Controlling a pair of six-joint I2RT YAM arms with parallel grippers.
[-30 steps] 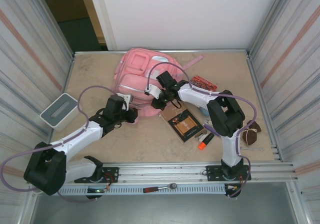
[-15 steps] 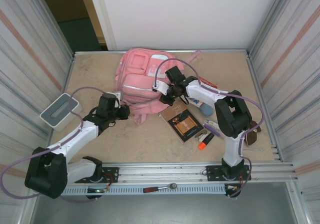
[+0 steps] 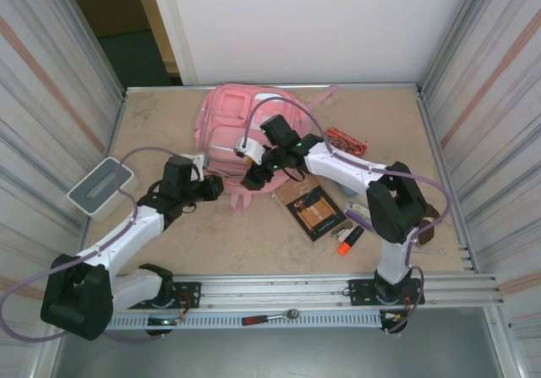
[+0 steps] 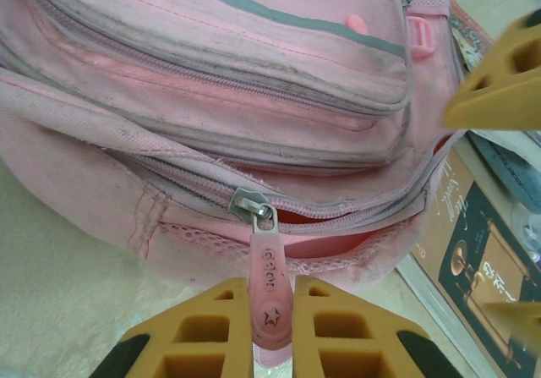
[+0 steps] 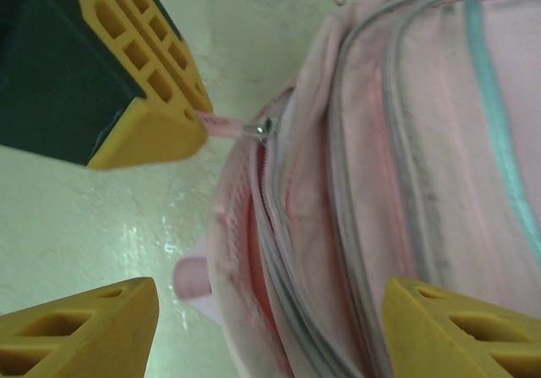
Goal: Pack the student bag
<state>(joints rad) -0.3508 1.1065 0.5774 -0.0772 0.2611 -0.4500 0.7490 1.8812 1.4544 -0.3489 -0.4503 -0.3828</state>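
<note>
Pink fabric of the student bag (image 4: 254, 99) is lying directly ahead of the left gripper (image 4: 270, 327), grey-soiled along the seams, a teal stripe crossing the upper pocket. Yellow fingers of the left gripper are pinching the pink zip pull (image 4: 269, 298) tight; it is showing an embossed star and a short word, too faint to read. Meanwhile the right gripper (image 5: 270, 327) is standing partly open, holding nothing, the bag's zipped edge lying between its fingers. Brown book (image 4: 473, 260), right of the left fingers, is showing gold script, illegible.

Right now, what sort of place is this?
Probably a robot test cell: a tabletop boxed in by metal wall panels, a rail at its near edge, and a student bag on it.
</note>
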